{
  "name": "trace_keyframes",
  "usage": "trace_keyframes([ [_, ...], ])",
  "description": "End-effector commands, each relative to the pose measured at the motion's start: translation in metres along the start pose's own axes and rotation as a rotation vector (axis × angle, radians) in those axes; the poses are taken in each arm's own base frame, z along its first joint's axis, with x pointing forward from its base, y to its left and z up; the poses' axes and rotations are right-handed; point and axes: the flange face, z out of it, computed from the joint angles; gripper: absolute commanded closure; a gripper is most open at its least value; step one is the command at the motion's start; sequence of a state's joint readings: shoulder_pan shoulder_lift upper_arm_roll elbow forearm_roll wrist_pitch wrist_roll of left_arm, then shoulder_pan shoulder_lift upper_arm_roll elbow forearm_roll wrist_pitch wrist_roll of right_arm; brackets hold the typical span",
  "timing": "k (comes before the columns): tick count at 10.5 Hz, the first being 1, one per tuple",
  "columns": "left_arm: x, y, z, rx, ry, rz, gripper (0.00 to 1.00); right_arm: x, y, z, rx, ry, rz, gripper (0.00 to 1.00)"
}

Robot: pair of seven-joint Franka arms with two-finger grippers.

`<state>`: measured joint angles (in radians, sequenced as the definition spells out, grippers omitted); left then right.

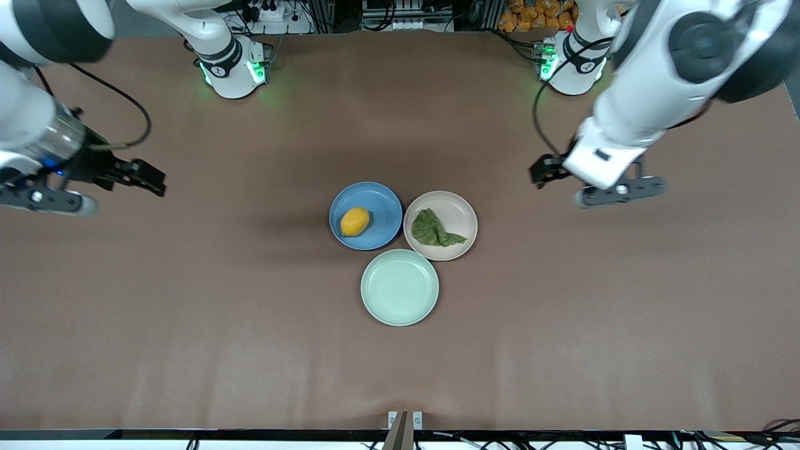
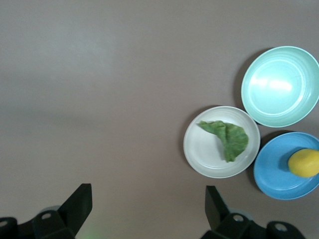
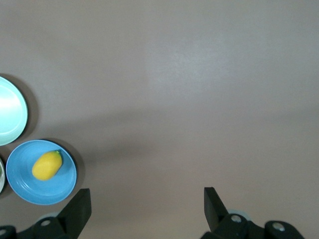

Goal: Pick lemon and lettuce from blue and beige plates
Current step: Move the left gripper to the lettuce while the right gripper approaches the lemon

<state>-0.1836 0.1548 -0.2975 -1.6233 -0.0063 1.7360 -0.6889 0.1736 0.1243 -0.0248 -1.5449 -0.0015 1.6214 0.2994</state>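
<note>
The yellow lemon (image 1: 355, 221) lies on the blue plate (image 1: 382, 203) at mid-table. Touching that plate, toward the left arm's end, is the beige plate (image 1: 460, 212) with the dark green lettuce (image 1: 434, 229) leaf on it. My left gripper (image 1: 619, 191) hangs open over bare table toward the left arm's end, well apart from the plates. In the left wrist view the left gripper (image 2: 148, 204) holds nothing, and the lettuce (image 2: 228, 139) and lemon (image 2: 304, 163) show off to one side. My right gripper (image 1: 49, 200) hangs open and empty over bare table at the right arm's end. The right wrist view shows the lemon (image 3: 47, 165).
A pale mint-green plate (image 1: 400, 287) with nothing on it sits nearer to the front camera, touching both other plates. The two arm bases stand along the table's edge farthest from the front camera. Brown tabletop surrounds the plates.
</note>
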Motion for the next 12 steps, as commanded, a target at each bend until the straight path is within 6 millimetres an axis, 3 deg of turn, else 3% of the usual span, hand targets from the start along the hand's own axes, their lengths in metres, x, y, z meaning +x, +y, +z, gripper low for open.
trace_keyframes([
  [1,-0.017,0.042,0.045,-0.011,-0.024,-0.099,0.0,0.011,-0.021,0.024,0.007,-0.007,0.056,0.0],
  [4,-0.035,0.079,0.106,-0.043,-0.017,-0.21,0.0,0.016,-0.069,0.066,-0.011,-0.035,0.132,0.0],
  [5,-0.042,0.086,0.129,-0.069,-0.002,-0.239,0.0,0.012,-0.095,0.08,-0.019,-0.04,0.153,0.0],
  [7,-0.047,0.101,0.167,-0.085,-0.008,-0.274,0.0,0.013,-0.113,0.107,0.033,-0.091,0.171,0.0],
  [9,-0.056,0.123,0.205,-0.108,-0.008,-0.285,0.0,0.004,-0.131,0.133,0.077,-0.103,0.229,0.0],
  [12,-0.057,0.134,0.255,-0.098,-0.001,-0.262,0.0,-0.02,-0.181,0.179,0.074,-0.084,0.304,0.0],
])
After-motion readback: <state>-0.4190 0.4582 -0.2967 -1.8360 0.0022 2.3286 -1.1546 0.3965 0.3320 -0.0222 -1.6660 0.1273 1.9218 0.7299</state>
